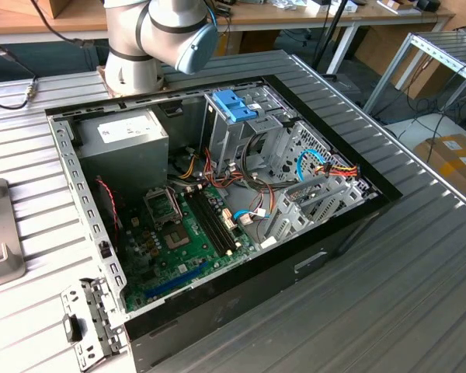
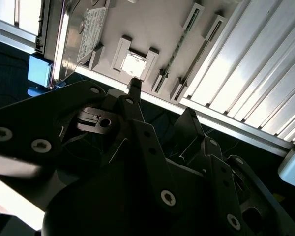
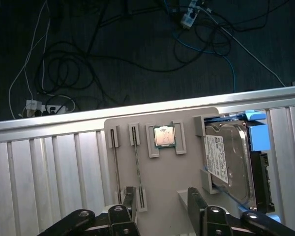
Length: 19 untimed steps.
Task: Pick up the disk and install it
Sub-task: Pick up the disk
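Two fingers (image 3: 197, 202) of hand (image 3: 162, 209) spread, empty; disk (image 3: 229, 162) just beside, seated in tray (image 3: 162, 182) at table (image 3: 49, 167) edge.

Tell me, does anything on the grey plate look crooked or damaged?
Nothing stands out. The disk stands upright in its pocket on the plate, the chip sits square in its own, and the gripper is open.
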Tool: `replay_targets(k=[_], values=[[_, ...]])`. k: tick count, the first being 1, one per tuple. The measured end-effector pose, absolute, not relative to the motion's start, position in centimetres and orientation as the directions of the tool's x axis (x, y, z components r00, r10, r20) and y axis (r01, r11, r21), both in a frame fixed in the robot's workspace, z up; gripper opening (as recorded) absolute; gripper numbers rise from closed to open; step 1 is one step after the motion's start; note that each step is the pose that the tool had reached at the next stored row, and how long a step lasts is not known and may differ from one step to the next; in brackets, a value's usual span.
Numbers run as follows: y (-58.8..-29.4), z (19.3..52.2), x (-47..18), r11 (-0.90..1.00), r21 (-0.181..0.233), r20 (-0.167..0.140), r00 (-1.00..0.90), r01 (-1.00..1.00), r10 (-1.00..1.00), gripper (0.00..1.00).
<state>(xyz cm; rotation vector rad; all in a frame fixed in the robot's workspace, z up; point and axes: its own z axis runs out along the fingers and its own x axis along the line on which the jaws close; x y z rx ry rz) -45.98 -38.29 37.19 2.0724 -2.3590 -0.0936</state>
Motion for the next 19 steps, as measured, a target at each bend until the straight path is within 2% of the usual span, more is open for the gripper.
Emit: replay_targets(k=[19], values=[[-38.21,36.71,-45.99,0.128,0.045,-0.039,-0.130,-0.991,-0.991,0.54]])
